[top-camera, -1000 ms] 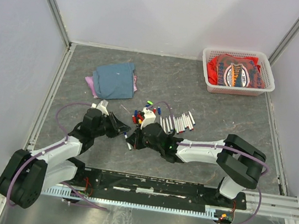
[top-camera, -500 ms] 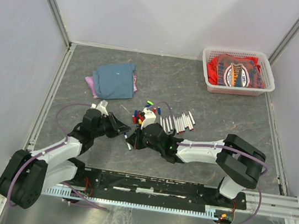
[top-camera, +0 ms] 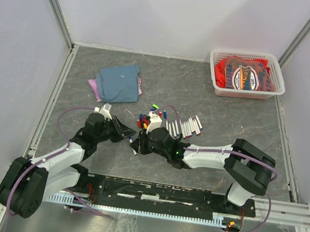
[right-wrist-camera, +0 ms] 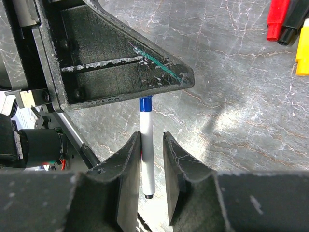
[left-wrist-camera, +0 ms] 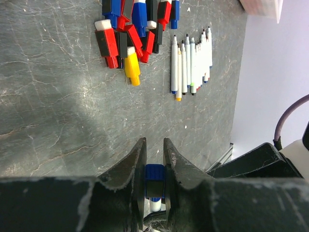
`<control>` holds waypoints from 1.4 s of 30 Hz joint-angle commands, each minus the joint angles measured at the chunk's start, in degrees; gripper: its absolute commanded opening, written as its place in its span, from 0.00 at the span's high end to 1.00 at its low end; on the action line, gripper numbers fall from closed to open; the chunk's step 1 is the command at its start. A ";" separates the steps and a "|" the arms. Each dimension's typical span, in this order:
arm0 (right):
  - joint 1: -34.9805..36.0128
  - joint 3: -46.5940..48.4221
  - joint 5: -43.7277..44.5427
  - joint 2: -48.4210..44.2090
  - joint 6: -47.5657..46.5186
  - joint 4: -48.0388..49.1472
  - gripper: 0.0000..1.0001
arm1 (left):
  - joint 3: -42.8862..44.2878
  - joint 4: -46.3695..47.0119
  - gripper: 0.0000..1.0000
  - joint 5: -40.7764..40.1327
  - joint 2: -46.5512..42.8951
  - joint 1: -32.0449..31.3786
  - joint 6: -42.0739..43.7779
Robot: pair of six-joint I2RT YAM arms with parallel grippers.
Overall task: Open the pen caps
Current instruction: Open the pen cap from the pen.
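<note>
- Step in hand: pulling one cap. My left gripper (left-wrist-camera: 154, 142) is clenched on a small blue plastic cap (left-wrist-camera: 154, 180), which sits deep between its fingers, above the grey stone-look table (left-wrist-camera: 58, 111).
- The cap looks seated on its thin white pen barrel (right-wrist-camera: 147, 159). In the right wrist view the blue runs straight into the white with no gap.
- My right gripper (right-wrist-camera: 151, 135) straddles that barrel with the jaws apart. The barrel lies against one finger and there's a sliver of daylight at the other, so I read it as released, not gripping.
- Next move, my call: clamp the right gripper on the barrel, then pull the two grippers straight apart along the pen axis. Any skew would likely bend or slip the pen.
- Done pile, probably: a heap of red, black, blue and yellow plastic caps (left-wrist-camera: 125, 43) lies beyond the grippers, with a row of thin white pens (left-wrist-camera: 193, 63) just beside it.
- Hard to see: from above the arms cover part of the pen. The left finger hides most of the cap in the right wrist view. I can't tell how many rowed pens are uncapped.
</note>
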 commanded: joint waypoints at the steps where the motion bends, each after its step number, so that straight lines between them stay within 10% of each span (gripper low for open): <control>1: -0.34 2.24 -0.39 0.39 -0.94 -0.12 0.69 | 1.70 2.99 0.97 1.64 -0.29 0.33 -2.20; 10: -0.34 2.86 -1.01 2.67 0.03 1.13 0.75 | 2.02 4.73 0.97 2.39 0.42 0.26 -3.86; 15: -0.47 4.07 0.27 3.00 -0.80 -1.85 0.99 | 2.88 4.27 0.97 1.76 0.49 0.34 -4.63; 31: 0.06 8.67 15.48 4.89 -9.94 -20.46 0.99 | 9.73 -2.61 0.97 -18.42 6.61 -1.29 -11.24; 42: 0.59 3.43 13.79 3.89 -7.72 -13.45 0.99 | 9.92 10.28 0.97 -16.48 9.45 -3.36 -7.53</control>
